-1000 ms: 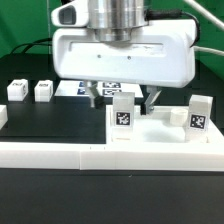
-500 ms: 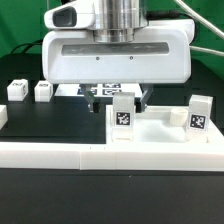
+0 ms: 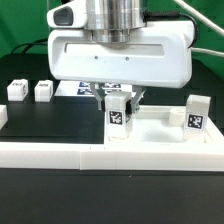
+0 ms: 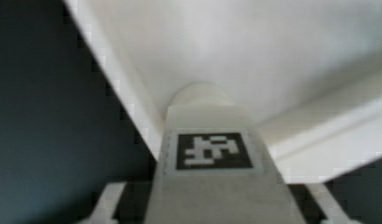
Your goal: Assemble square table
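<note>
A: Four leg blocks [image 3: 43, 91] in view?
B: Two at mid-left, one right, one centre, flanked by the pincer [image 3: 117, 99].
A: Pinched?
B: Yes, the centre one. One slab [image 3: 160, 127] lies centre-right.

The setting is a robotics lab bench. A black tabletop [image 3: 50, 125] stands before a green backdrop [image 3: 18, 35], with a white robot arm [image 3: 118, 20] above it. Black-and-white tags mark small white blocks [image 3: 43, 91] and a flat marker board [image 3: 72, 89], and a low white rail [image 3: 60, 155] borders the work area.
</note>
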You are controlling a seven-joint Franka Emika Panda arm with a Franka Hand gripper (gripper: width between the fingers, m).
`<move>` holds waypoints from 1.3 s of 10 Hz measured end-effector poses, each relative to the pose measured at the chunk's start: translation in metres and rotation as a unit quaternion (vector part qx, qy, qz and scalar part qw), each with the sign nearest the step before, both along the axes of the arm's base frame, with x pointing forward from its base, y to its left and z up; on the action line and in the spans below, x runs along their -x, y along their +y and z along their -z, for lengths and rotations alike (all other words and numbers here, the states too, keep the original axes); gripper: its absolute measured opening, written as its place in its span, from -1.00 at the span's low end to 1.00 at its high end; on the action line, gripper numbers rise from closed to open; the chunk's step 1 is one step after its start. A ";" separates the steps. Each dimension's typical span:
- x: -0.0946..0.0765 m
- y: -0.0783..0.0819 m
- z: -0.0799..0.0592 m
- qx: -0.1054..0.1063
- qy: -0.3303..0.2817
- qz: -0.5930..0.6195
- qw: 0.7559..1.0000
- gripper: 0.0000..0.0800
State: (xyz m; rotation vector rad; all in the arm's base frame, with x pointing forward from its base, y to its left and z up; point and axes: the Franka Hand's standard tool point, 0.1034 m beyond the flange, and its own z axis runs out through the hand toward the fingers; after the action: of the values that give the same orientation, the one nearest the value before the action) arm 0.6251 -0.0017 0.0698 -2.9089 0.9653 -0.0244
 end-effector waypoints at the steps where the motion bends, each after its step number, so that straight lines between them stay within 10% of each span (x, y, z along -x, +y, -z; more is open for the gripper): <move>1: 0.000 0.001 0.000 -0.004 0.010 0.070 0.998 -0.28; 4: 0.001 0.007 0.000 -0.015 0.035 0.290 0.956 -0.28; 8: 0.000 0.012 0.002 -0.053 0.045 0.538 0.840 -0.27; 10: 0.000 0.012 0.003 -0.055 0.043 0.531 0.844 -0.25; 13: 0.003 0.015 0.004 -0.039 0.018 0.312 0.949 0.19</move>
State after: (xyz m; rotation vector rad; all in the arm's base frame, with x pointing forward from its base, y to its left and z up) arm 0.6217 0.0134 0.0655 -2.4164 1.7971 0.0306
